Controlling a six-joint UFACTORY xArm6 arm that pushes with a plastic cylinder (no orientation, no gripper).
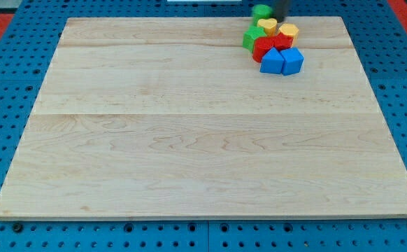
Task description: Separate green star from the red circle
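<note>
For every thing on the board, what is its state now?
tool: at the view's top edge, blurred, right of the upper green block.
upper green block: blurred, above the cluster.
yellow blocks: packed in the cluster.
lower green block: against the red blocks.
red blocks: mid-cluster.
blue blocks: side by side below.

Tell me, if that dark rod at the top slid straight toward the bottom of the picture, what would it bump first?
Probably the yellow block just below my tip, with a red block and a blue block behind it. The green block sits to the tip's left in the view. Depth is unclear, so this is a guess.
</note>
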